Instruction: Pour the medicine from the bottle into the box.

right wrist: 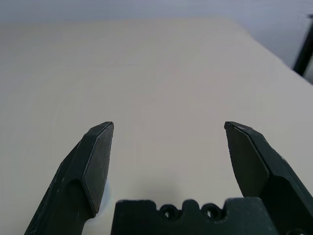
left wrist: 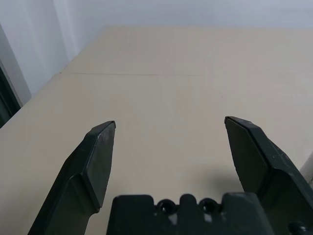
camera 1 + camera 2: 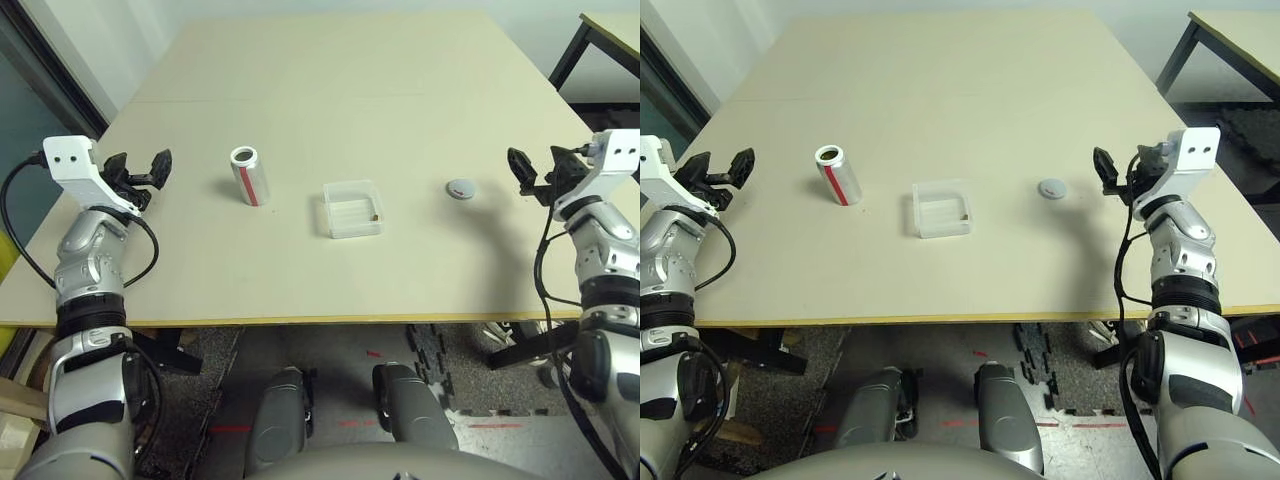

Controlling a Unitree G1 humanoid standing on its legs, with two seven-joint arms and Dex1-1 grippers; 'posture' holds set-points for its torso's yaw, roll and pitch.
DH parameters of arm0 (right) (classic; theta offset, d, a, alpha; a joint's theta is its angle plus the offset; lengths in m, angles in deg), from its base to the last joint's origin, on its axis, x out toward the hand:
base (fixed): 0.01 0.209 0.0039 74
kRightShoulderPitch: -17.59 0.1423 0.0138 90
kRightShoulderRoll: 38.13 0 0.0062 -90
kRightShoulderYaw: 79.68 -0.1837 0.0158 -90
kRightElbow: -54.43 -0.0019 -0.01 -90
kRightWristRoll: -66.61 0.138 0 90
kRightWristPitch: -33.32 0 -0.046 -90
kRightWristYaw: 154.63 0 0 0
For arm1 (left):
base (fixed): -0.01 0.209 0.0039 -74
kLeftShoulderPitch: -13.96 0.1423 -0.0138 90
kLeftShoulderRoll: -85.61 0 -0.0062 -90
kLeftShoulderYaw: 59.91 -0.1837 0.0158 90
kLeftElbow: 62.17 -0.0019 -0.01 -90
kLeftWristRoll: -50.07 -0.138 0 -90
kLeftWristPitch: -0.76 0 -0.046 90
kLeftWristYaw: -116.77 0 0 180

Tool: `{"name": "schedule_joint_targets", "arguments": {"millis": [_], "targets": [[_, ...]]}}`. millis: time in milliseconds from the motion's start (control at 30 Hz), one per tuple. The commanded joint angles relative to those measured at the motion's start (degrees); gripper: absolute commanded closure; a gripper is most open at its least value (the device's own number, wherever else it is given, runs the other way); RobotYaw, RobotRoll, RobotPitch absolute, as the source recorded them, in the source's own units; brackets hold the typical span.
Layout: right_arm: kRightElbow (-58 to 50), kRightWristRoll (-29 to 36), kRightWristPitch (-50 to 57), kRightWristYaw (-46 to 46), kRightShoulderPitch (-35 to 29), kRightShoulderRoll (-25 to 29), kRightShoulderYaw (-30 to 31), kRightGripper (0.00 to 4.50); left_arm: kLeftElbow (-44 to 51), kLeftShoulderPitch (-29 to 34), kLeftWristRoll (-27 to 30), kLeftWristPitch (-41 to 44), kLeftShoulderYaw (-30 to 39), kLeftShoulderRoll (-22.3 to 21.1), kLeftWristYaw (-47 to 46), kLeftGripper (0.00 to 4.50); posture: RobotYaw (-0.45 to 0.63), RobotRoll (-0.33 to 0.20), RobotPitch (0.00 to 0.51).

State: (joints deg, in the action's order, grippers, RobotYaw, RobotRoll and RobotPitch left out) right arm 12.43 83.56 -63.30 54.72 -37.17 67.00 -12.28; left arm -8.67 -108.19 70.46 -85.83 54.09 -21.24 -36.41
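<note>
The bottle stands upright on the table left of centre, silver-grey with a red stripe, its white-rimmed mouth uncapped. To its right lies the clear plastic box, and a tiny brown speck of medicine rests inside near its right wall. My left gripper hovers open about a hand's width left of the bottle, nothing between its fingers. Near the table's right edge my right gripper is also open and empty, its fingers spread wide.
A loose round grey cap lies on the table between the box and my right gripper. The beige table stretches bare toward the back. Another table's dark leg stands at the far right.
</note>
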Motion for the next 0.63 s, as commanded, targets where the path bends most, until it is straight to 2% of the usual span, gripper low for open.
{"name": "schedule_joint_targets", "arguments": {"millis": [33,633], "targets": [[1.8,0.6,-1.6,-1.4,-0.6,1.0,-1.5,0.00,-2.7,-1.4,-0.7,-1.2,-0.4,-1.1,0.8,0.02,-0.19,0.000,0.098],[4.9,0.8,-3.6,-1.6,0.4,1.0,-1.3,0.00,-5.7,-2.7,-1.2,-2.6,-0.9,-1.1,1.6,0.02,-0.17,0.000,0.100]]}}
